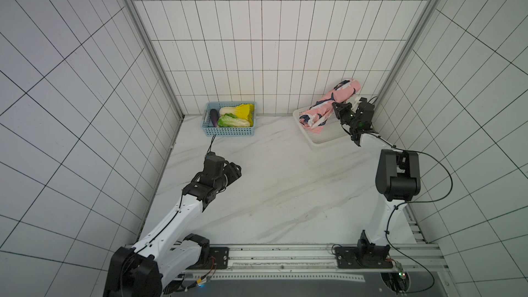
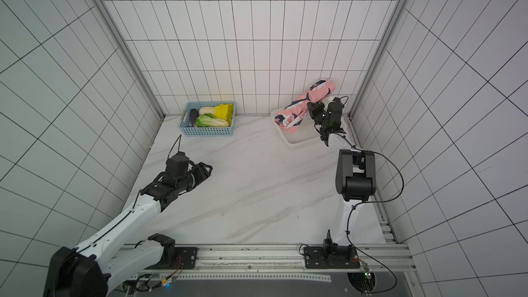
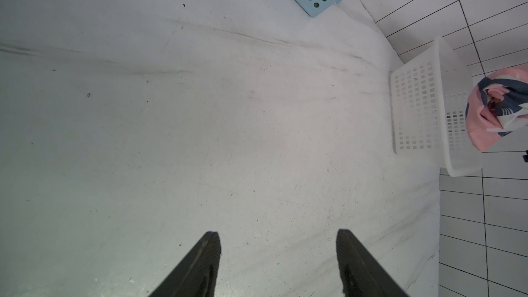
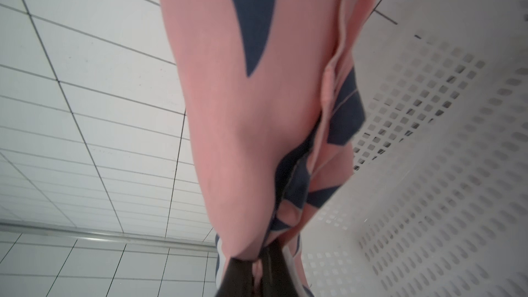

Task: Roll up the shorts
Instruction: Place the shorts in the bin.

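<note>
White tiled walls (image 1: 71, 87) with dark grout close the cell on three sides. The table (image 1: 271, 190) is white with faint grey marble streaks and small dark specks, and an aluminium rail (image 1: 285, 255) runs along its 6 o'clock edge.

At about 8 o'clock the left gripper (image 3: 278, 238) hovers over bare tabletop with its jaws apart and nothing between them. At 11 o'clock, against the back wall, sits a blue basket (image 1: 228, 132) with a perforated wall. It holds leafy cabbages (image 1: 235, 121) and a dark aubergine (image 1: 213, 117).

At 1 o'clock a white basket (image 1: 328, 142) of square-holed lattice stands in the corner. The shorts (image 1: 328, 107) are there, rolled into a thick pink bundle with navy-and-white shapes. The bundle slants, with its lower end over the white basket and its upper end raised toward the back wall. I cannot tell whether the lower end touches the basket. The open end shows spiralled layers of fabric, and a hem seam runs along the side.

The right gripper (image 1: 338, 109) is clamped on the middle of the roll.
</note>
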Robot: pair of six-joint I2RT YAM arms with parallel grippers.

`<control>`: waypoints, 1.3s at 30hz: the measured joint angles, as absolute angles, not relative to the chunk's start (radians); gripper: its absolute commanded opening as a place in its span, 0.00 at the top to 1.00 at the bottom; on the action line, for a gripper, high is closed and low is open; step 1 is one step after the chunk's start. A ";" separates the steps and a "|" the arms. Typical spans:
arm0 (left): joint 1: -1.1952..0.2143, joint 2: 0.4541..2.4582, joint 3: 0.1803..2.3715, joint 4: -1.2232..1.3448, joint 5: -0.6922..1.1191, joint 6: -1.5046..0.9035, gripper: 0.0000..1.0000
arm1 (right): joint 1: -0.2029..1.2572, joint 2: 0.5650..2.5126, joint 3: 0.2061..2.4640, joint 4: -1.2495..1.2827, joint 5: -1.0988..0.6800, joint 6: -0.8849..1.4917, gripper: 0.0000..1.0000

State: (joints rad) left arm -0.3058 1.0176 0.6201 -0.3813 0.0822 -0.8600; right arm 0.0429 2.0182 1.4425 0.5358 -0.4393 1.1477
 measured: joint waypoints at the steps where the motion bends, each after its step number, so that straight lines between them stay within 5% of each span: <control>1: -0.306 1.015 0.619 -0.382 0.083 -0.862 0.32 | 0.038 2.045 1.454 0.538 -0.429 1.161 1.00; 30: -0.306 0.989 0.577 -0.376 0.070 -0.928 0.33 | 0.054 2.286 1.652 0.315 -0.339 1.293 1.00; 35: -0.306 0.974 0.577 -0.376 0.067 -0.928 0.31 | 0.059 2.306 1.659 0.244 -0.344 1.293 0.57; 39: -0.306 0.973 0.578 -0.379 0.060 -0.926 0.28 | 0.059 2.296 1.659 0.211 -0.352 1.264 0.40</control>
